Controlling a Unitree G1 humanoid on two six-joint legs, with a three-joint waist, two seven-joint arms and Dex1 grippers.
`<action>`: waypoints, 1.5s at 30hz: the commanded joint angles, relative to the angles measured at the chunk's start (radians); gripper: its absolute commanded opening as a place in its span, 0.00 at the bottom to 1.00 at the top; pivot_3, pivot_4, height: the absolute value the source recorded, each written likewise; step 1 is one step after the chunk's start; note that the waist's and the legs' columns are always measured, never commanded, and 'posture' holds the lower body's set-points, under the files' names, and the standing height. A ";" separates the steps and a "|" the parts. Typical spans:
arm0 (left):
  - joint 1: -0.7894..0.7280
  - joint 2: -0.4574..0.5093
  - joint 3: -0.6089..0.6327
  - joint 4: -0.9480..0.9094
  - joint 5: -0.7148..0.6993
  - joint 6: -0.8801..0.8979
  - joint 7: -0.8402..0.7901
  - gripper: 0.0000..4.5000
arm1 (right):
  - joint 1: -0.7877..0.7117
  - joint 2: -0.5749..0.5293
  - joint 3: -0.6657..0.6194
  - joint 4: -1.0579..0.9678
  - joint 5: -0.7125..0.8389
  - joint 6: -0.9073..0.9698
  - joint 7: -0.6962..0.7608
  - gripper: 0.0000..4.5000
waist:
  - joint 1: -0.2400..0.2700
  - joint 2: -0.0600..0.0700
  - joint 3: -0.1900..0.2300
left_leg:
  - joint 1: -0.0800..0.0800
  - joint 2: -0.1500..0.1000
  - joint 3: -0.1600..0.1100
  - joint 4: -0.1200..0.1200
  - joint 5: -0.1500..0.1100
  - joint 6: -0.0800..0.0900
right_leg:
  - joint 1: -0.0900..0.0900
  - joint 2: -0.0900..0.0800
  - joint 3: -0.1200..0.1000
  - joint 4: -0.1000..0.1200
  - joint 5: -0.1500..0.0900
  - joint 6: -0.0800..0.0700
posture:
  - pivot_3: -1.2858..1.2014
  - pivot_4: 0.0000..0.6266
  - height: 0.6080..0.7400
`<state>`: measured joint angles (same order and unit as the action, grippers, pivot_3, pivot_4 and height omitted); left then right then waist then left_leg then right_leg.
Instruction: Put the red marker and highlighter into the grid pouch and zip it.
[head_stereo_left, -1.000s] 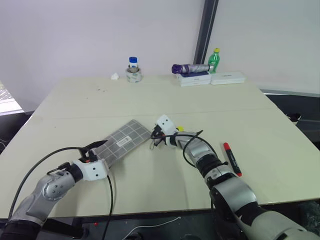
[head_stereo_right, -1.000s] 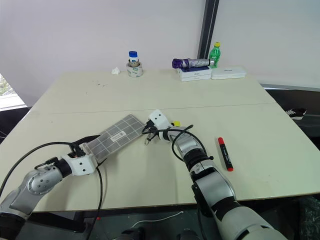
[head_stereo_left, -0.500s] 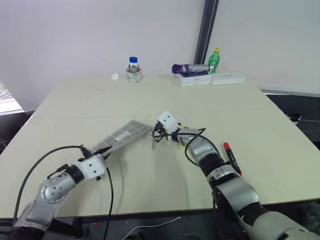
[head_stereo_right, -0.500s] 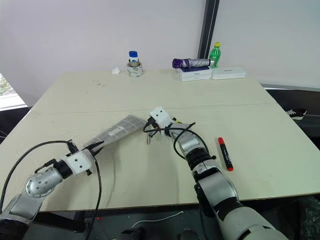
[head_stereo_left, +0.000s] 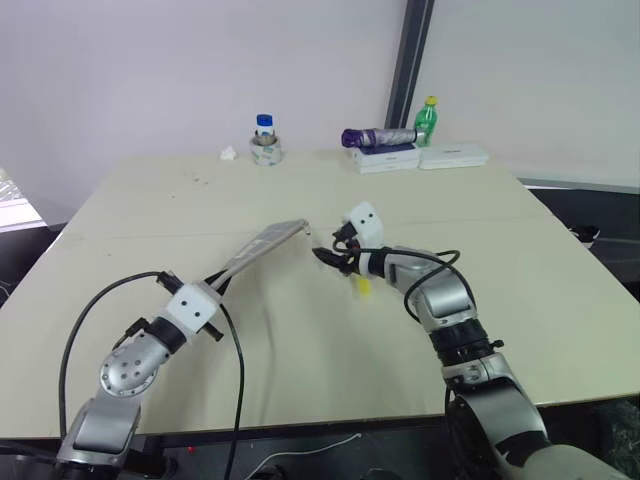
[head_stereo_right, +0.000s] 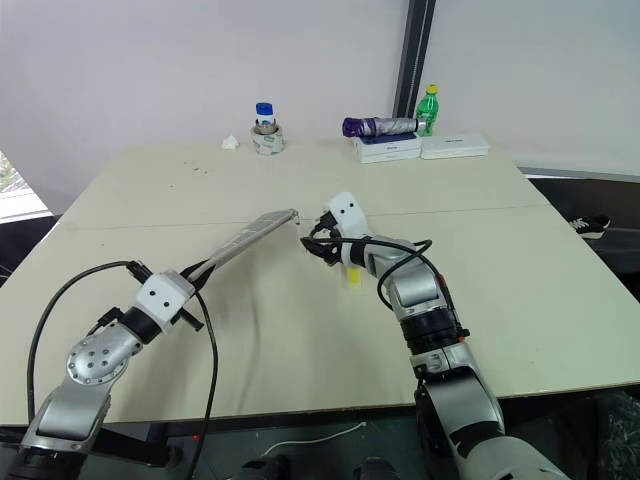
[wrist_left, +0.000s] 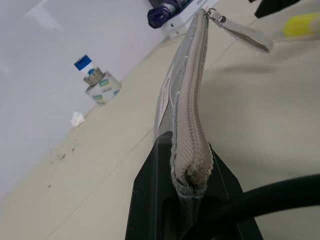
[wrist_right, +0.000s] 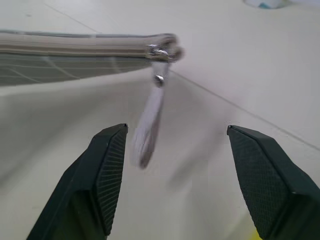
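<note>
Lifted edge-up, grid pouch (head_stereo_left: 262, 248) hangs from left hand (head_stereo_left: 215, 283).

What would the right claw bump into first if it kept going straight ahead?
Probably the dangling zipper tab, which hangs between the open right claw's fingers, at the end of the pouch. How far ahead it hangs is hard to judge.

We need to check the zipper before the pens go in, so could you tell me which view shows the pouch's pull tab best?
The right wrist view: the pull tab dangles close up between the open right gripper fingers, though blurred. The left wrist view shows it small at the far end of the grid pouch; the head views show it only as a tiny strip.
</note>
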<state>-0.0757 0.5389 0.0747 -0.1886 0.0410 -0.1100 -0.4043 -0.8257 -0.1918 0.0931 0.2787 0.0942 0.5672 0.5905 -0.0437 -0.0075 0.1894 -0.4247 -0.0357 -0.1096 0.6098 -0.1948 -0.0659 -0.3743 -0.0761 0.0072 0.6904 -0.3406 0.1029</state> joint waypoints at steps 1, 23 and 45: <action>-0.008 -0.010 0.001 -0.051 -0.006 0.004 0.001 0.00 | -0.014 0.013 -0.004 -0.026 0.008 -0.008 -0.028 0.74 | 0.001 0.000 0.000 | 0.000 0.000 0.000 0.000 0.000 0.000 | 0.000 0.000 0.000 0.000 0.000 0.000 | 0.52 0.24 0.98; 0.012 -0.021 -0.010 -0.079 -0.004 0.006 -0.040 0.00 | -0.068 0.028 0.025 0.078 -0.009 -0.110 -0.042 0.09 | 0.001 0.000 0.000 | 0.000 0.000 0.000 0.001 0.000 0.000 | 0.000 0.000 0.000 0.000 0.000 0.000 | 0.52 0.24 0.98; -0.035 -0.123 -0.121 -0.049 0.167 0.030 0.068 0.00 | 0.079 -0.042 0.368 -0.461 -0.026 -0.009 0.209 0.01 | 0.002 0.000 0.000 | 0.000 0.000 -0.001 0.001 0.000 0.000 | 0.000 0.000 0.000 0.000 0.000 0.000 | 0.52 0.24 0.98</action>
<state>-0.0947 0.4231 -0.0384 -0.2308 0.1887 -0.0892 -0.3591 -0.7341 -0.2404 0.4370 -0.0785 0.0403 0.5601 0.7637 -0.0420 -0.0078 0.1893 -0.4249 -0.0360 -0.1107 0.6109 -0.1949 -0.0659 -0.3737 -0.0761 0.0067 0.6903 -0.3405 0.1030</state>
